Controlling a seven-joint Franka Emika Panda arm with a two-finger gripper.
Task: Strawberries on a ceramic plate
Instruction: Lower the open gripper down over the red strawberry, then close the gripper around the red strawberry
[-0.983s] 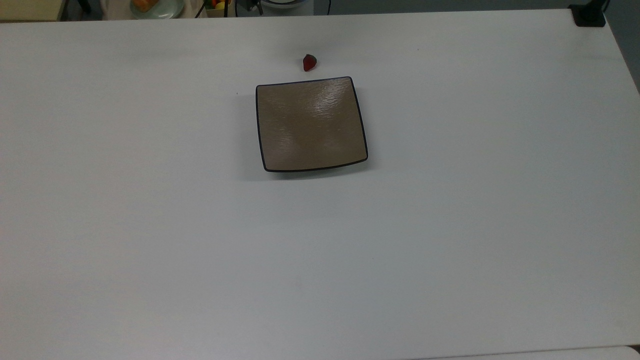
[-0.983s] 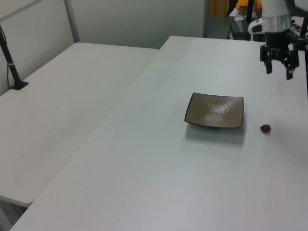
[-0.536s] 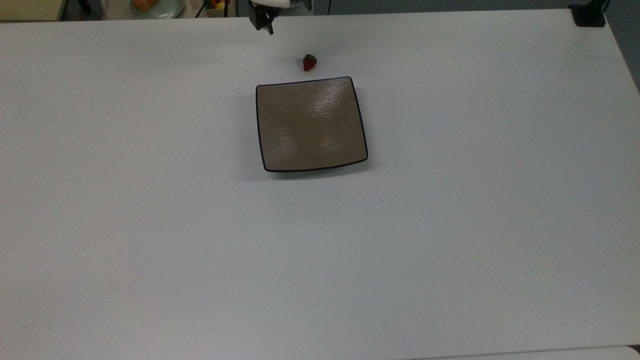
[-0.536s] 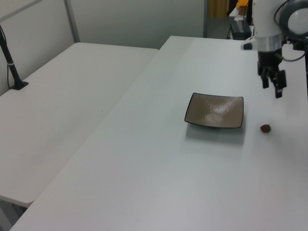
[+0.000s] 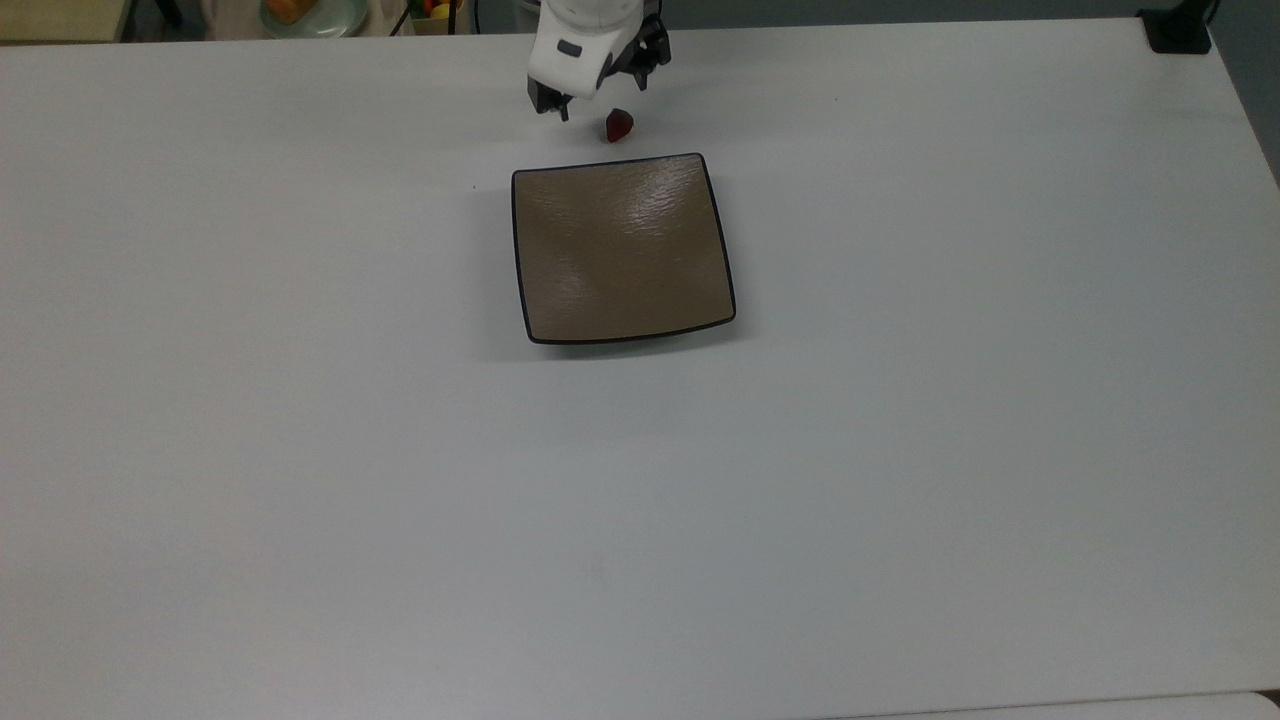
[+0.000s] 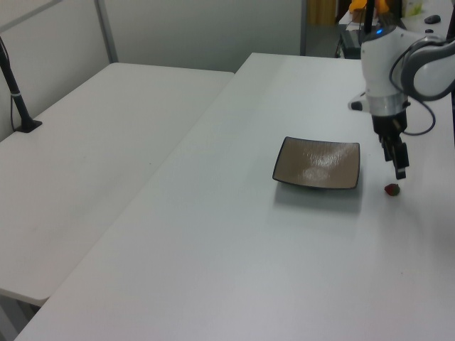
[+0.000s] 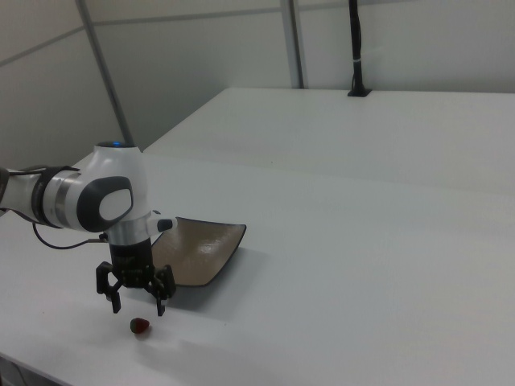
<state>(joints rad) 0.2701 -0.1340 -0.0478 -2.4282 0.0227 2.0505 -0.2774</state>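
One small dark-red strawberry (image 5: pixel 619 126) is lying on the white table (image 5: pixel 900 450), just beyond the far edge of the square tan-brown ceramic plate (image 5: pixel 622 250) in the top view and just off the plate's right corner in the left view, close to it but not touching. What is changing is the arm: a second ago the gripper (image 7: pixel 136 306) was hanging high and already nearly above the fruit, half a second ago it was on its way down, and now it is coming down almost over the strawberry, while the berry and the plate are sitting exactly where they were. In the right view the two fingers (image 7: pixel 160 304) are standing spread apart, nothing between them, with their tips hovering a little above the table and the strawberry lying just below and between them. In the left view the gripper (image 6: pixel 399 170) is hanging just above the fruit (image 6: pixel 392 189). This looks like the closing part of the approach, so the pick is not yet made and the plate is carrying nothing; the next move probably calls for a short further descent, centring the berry between the fingers before closing, since so small and rounded a thing could easily roll aside if nudged.
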